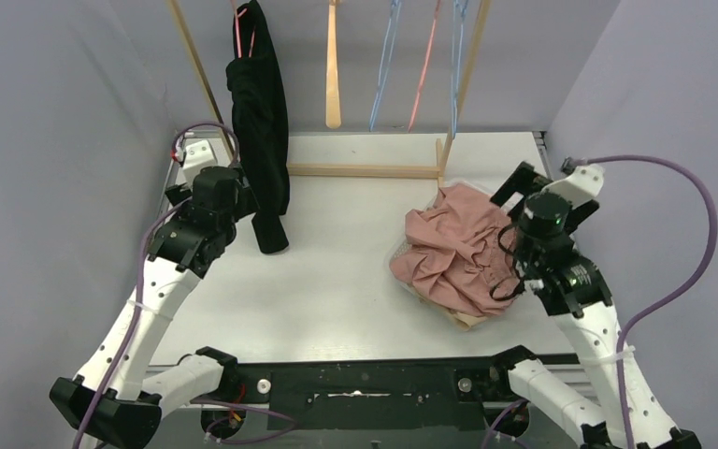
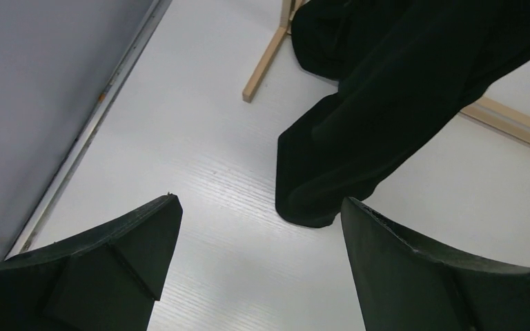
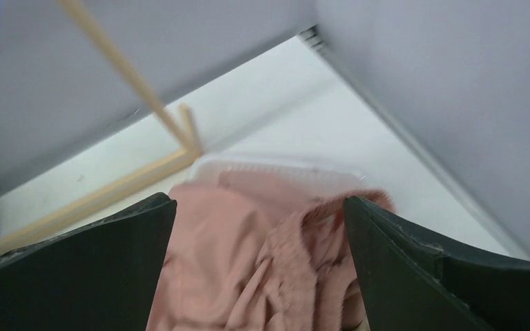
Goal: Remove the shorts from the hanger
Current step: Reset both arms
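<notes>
Rm: grey-lilac walls (image 1: 56, 112) box in the white bench (image 1: 337, 290). A wood rack (image 1: 365, 171) stands beyond both arms. On it the dark shorts (image 1: 260, 140) hang just ahead of the L end effector (image 2: 259, 207), which is spread w/ nothing betw. The pink shorts (image 1: 449, 248) lie heaped below the R end effector (image 3: 259, 203), which is also spread, empty.

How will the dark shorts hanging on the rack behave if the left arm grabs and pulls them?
Probably floppy: the dark shorts hang in loose folds, and their lower end seems to slump onto the table. Likely light, since a thin hanger carries them. They may bunch and stretch before slipping off.
</notes>
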{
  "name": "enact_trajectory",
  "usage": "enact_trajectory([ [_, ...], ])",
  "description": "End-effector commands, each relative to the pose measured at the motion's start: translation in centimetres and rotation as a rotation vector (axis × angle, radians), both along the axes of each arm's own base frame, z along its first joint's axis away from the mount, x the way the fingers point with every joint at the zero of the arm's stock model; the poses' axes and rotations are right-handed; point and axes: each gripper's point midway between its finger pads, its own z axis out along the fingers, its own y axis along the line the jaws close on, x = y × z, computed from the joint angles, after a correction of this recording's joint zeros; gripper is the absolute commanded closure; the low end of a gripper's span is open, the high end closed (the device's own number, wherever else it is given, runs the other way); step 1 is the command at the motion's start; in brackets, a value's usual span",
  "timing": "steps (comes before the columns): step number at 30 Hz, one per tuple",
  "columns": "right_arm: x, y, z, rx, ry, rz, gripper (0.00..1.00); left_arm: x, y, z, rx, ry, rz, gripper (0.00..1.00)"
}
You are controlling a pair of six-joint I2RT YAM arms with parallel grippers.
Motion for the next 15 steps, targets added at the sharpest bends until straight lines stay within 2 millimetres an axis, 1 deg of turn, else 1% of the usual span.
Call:
enact_trajectory([
  [1, 1.9, -6.0, 2.1, -0.087, 0.070, -0.177, 0.02, -1.3, 2.5, 4.2, 0.018, -0.122, 0.103, 0.13],
  [2, 2.6, -6.8, 2.2, -0.036, 0.057, -0.156, 0.03, -1.3, 2.6, 4.7, 0.027, -0.140, 0.098, 0.13],
  [4, 3.8, -7.3, 2.7, 0.048, 0.004, -0.050, 0.03, -1.5, 2.9, 5.9, 0.023, -0.179, 0.112, 0.13],
  [5, 4.1, -7.3, 3.1, 0.071, -0.011, 0.005, 0.02, -1.6, 3.1, 6.5, 0.017, -0.199, 0.125, 0.13],
  [7, 4.1, -6.1, 4.5, 0.068, -0.030, 0.122, 0.02, -1.8, 3.4, 7.5, 0.015, -0.227, 0.137, 0.13],
  [9, 3.7, -4.6, 6.1, 0.052, -0.064, 0.212, 0.02, -2.1, 4.0, 8.4, 0.033, -0.247, 0.160, 0.13],
  [11, 2.7, -3.5, 7.8, 0.044, -0.132, 0.256, 0.02, -2.9, 5.5, 9.4, 0.076, -0.276, 0.226, 0.13],
  [13, 1.7, -2.8, 8.8, 0.031, -0.187, 0.285, 0.02, -3.4, 6.6, 10.4, 0.110, -0.319, 0.276, 0.13],
  [15, 0.9, -2.7, 9.1, 0.012, -0.199, 0.290, 0.02, -3.6, 6.8, 11.2, 0.122, -0.343, 0.277, 0.13],
])
